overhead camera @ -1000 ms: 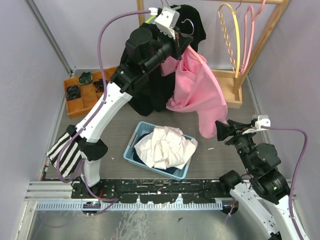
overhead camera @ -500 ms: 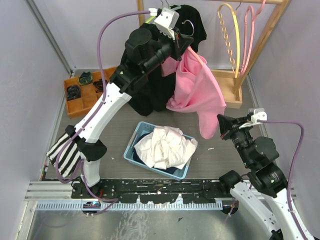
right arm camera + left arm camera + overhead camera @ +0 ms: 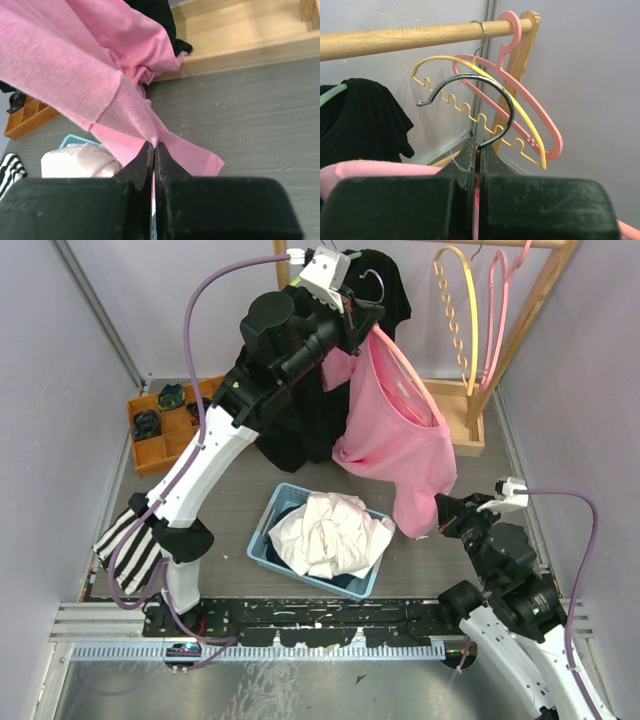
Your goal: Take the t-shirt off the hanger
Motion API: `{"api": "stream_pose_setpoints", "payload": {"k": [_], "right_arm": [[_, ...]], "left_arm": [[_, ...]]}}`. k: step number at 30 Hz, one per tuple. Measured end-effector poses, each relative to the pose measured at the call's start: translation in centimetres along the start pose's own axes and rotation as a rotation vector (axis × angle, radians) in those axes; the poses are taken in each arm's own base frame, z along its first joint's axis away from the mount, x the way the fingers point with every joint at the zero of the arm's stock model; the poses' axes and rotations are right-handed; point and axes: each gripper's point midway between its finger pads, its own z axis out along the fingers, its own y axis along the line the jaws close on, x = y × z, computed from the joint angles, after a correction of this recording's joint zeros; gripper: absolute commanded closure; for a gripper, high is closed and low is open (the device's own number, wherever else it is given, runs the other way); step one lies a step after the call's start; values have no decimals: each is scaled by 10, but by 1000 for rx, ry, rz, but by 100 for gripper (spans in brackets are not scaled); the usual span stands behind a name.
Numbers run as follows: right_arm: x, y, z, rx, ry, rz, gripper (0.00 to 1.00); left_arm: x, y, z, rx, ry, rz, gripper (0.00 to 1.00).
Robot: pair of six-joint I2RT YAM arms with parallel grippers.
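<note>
The left gripper (image 3: 477,146) is clamped shut on the base of the grey metal hanger hook (image 3: 468,76), which is held below the wooden rail (image 3: 395,39) and apart from it. The rest of that hanger is inside the pink t-shirt (image 3: 395,430), but its curved pink arm shows along the neckline. The t-shirt is draped from the raised left gripper down to the right gripper (image 3: 154,145), whose jaws are closed on a pinch of the pink fabric on the sleeve. From above, that grip is visible at the edge of the cloth. 2 empty hangers, 1 yellow (image 3: 437,58) and 1 pink (image 3: 507,45), are hung on the rail beside a black garment (image 3: 365,120) that is cut off at the left edge of the wrist view. Below the shirt, a blue basket (image 3: 262,530) is filled with white cloth (image 3: 335,535). An orange tray (image 3: 160,445) is partly hidden behind the left arm, and its small contents are too indistinct to name.
</note>
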Motion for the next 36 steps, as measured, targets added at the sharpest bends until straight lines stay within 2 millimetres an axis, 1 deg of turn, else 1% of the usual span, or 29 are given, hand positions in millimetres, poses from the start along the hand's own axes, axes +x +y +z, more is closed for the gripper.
{"api": "stream_pose_setpoints", "payload": {"k": [2, 5, 6, 10, 13, 15, 17, 21, 23, 26, 27, 29, 30, 31, 33, 34, 35, 36], "right_arm": [[5, -3, 1, 29, 26, 26, 99], [5, -1, 7, 52, 51, 45, 99], [6, -1, 9, 58, 58, 47, 97], [14, -3, 17, 83, 95, 30, 67], [12, -2, 16, 79, 97, 2, 51], [2, 1, 10, 51, 66, -15, 43], [-13, 7, 2, 7, 10, -26, 41], [-56, 25, -21, -104, -136, -46, 40], [-72, 34, -29, -144, -184, -58, 39], [-87, 43, -32, -180, -224, -87, 40], [-89, 45, -31, -186, -229, -99, 41], [-89, 49, -25, -195, -222, -121, 45], [-88, 51, -22, -199, -214, -133, 51], [-86, 53, -19, -201, -205, -145, 59], [-83, 55, -12, -201, -186, -169, 86], [-81, 56, -9, -202, -177, -176, 96], [-80, 56, -8, -203, -172, -183, 99], [-80, 57, -7, -205, -170, -178, 99]], "left_arm": [[0, 0, 0, 0, 0, 0, 100], [0, 0, 0, 0, 0, -3, 100], [0, 0, 0, 1, 1, -4, 100], [0, -2, 0, 7, 2, -8, 100], [0, -3, 0, 13, 1, -13, 100], [2, -3, 0, 16, 3, -16, 100], [4, -3, 1, 17, 7, -16, 100], [15, -2, 3, 16, 31, -17, 100], [20, -2, 4, 16, 40, -17, 100], [20, -2, 4, 18, 42, -18, 100], [21, -2, 4, 19, 42, -19, 100], [21, -3, 4, 22, 42, -20, 100], [21, -3, 4, 22, 43, -20, 100], [21, -3, 4, 23, 43, -20, 100], [21, -3, 4, 25, 43, -20, 100], [21, -4, 4, 25, 43, -20, 100], [21, -4, 4, 25, 43, -21, 100], [21, -4, 4, 25, 43, -20, 100]]}}
